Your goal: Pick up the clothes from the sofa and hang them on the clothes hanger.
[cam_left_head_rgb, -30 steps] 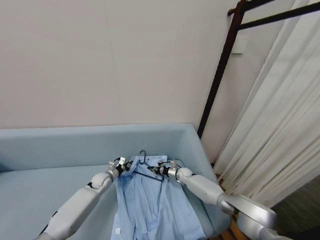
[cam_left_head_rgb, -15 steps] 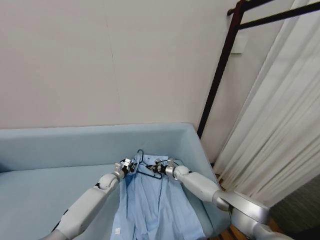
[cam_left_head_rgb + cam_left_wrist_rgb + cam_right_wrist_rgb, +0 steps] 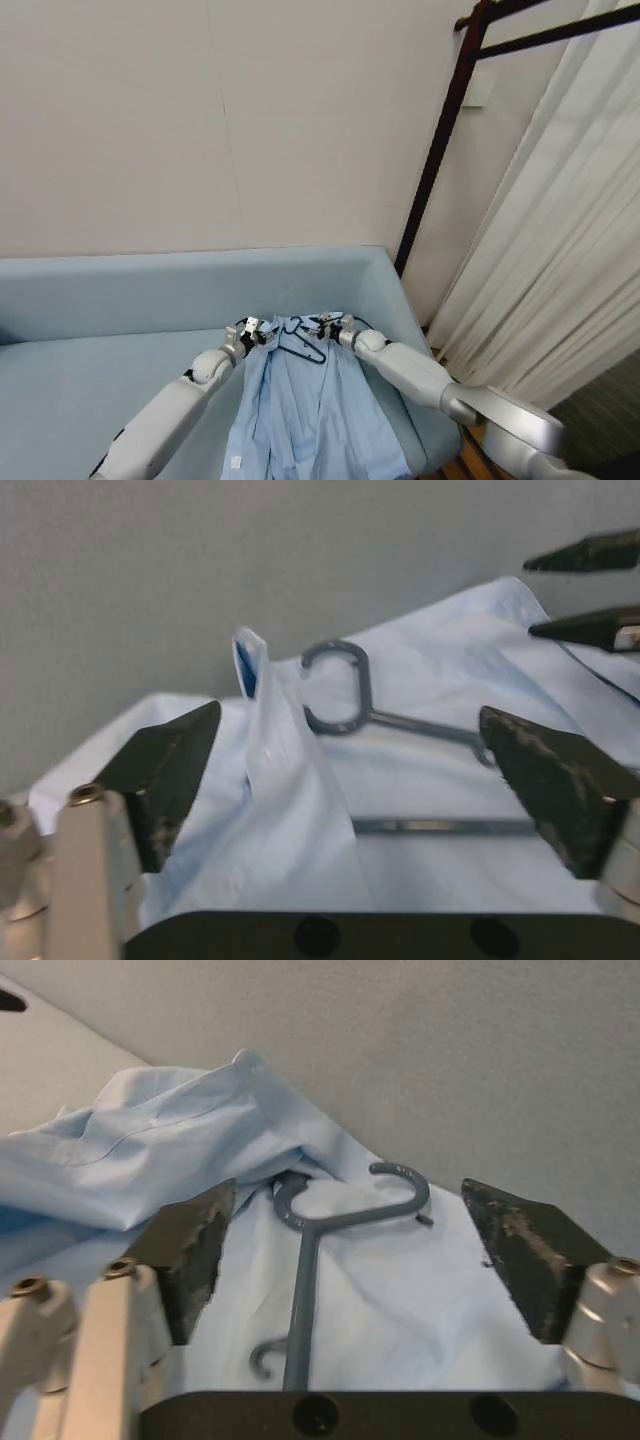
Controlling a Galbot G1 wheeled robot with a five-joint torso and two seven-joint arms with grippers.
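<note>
Shirt [image 3: 300, 420] and hanger [image 3: 303, 347] are lying on the sofa [image 3: 100, 300], nothing hung yet, as left gripper [image 3: 258, 331] and right gripper [image 3: 325, 324] are hovering over them, both spread apart.

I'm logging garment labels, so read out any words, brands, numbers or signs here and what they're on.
No text can be read.
The white tag at the lower edge of the blue shirt: too small to read.
The hanger, sofa, left gripper and right gripper, open at the collar: no markings seen.
</note>
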